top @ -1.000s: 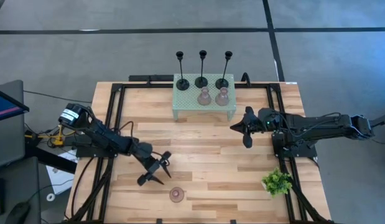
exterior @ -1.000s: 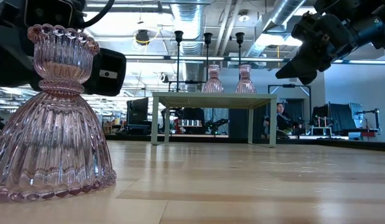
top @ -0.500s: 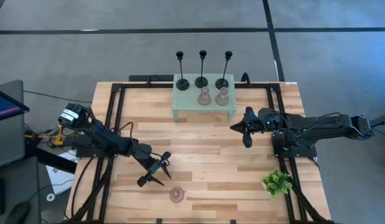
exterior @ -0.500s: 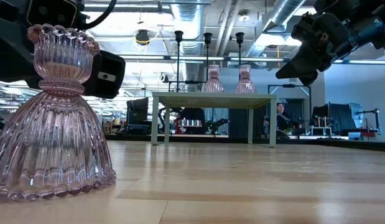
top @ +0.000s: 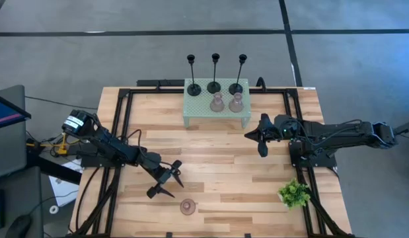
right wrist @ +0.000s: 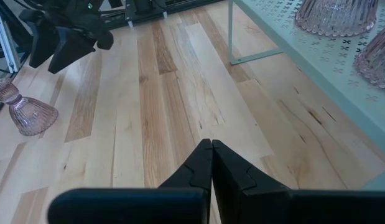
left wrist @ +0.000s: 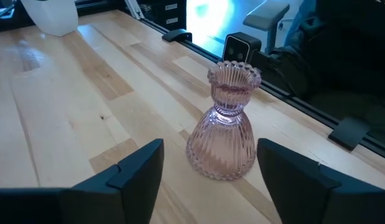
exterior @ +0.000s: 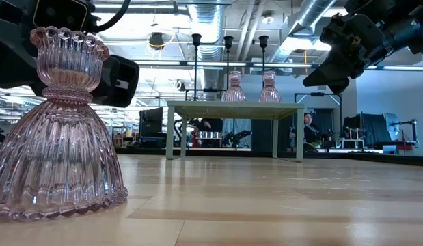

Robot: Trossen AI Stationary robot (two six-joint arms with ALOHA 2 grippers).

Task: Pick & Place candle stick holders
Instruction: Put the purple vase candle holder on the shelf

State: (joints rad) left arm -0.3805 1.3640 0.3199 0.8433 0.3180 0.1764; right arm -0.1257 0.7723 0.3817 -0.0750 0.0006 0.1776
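**Status: five holders on the shelf, one left on the table**

**Placed items.** The mint-green mesh shelf (top: 216, 104) stands at the far edge of the wooden table (top: 217, 158). Three black candle stick holders (top: 215, 74) stand upright in a row along the far side of the shelf. Two pink glass candle stick holders (top: 226, 102) stand upright side by side, nearer the shelf's front edge. Judged from this layout, five of six placements are complete.

**Remaining item.** The third pink glass holder (top: 187, 207) stands upright on the table near its front edge, well apart from the shelf. The left wrist view shows this holder (left wrist: 223, 124) clear of any contact.

**Left gripper.** The left gripper (top: 164, 180) hovers above the table just beside the remaining holder, on its far side. Its fingers (left wrist: 133, 171) are spread wide and hold nothing. The holder sits ahead of the finger gap, not yet between the fingers. The step in hand appears to be the approach for the last pick.

**Right gripper.** The right gripper (top: 260, 135) waits above the table near the shelf's right end. Its fingers (right wrist: 198, 165) are pressed together and empty.

**Other items.** A small green plant (top: 295, 194) sits at the front right of the table and is not part of the task.

**Work left.** Grasp the last glass holder, carry it to the shelf and set it upright beside the other two.
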